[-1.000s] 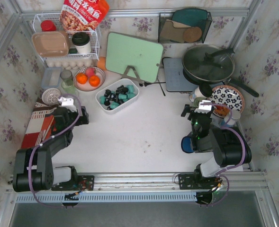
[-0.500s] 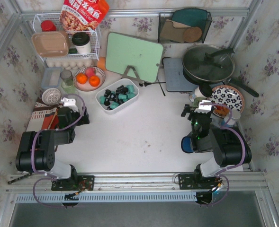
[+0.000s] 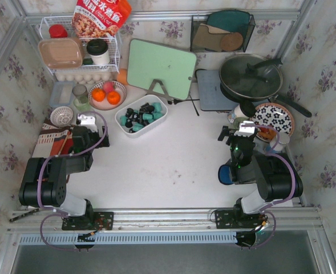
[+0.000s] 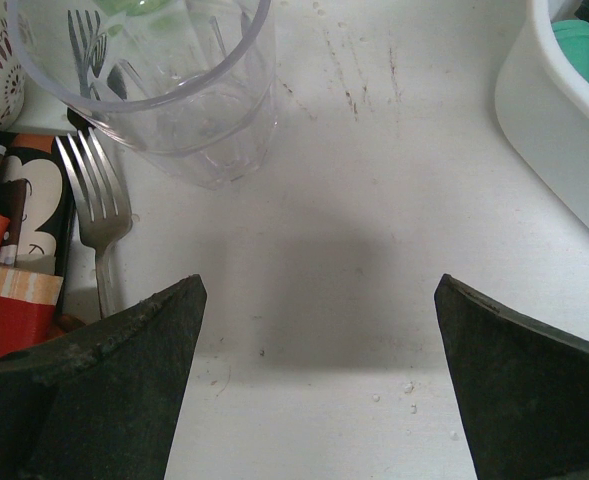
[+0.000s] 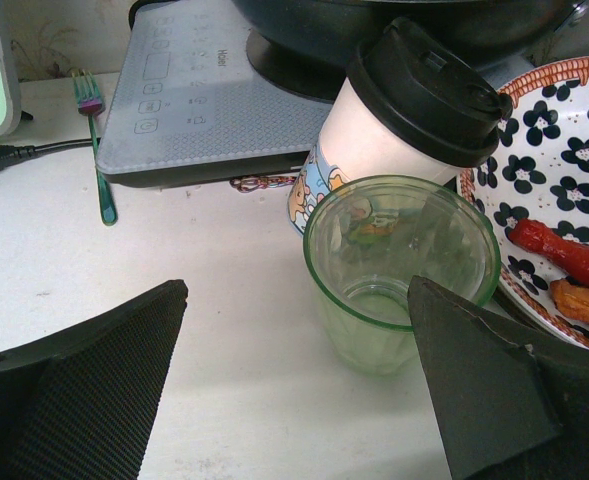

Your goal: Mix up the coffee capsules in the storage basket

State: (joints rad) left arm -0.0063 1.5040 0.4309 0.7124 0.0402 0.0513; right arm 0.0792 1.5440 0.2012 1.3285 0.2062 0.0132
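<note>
The white storage basket stands on the table left of centre, holding several teal and black coffee capsules. Its left wall also shows at the right edge of the left wrist view, with a teal capsule inside. My left gripper is left of the basket, open and empty over bare table. My right gripper is at the right side of the table, open and empty, with a green glass just ahead of it.
A clear plastic cup and a fork lie ahead of the left gripper beside a patterned cloth. A lidded paper cup, a flowered plate, a hob with a pan, a green board, a fruit bowl and a wire rack stand behind.
My left arm has moved its gripper only a little. The right arm has not moved.
</note>
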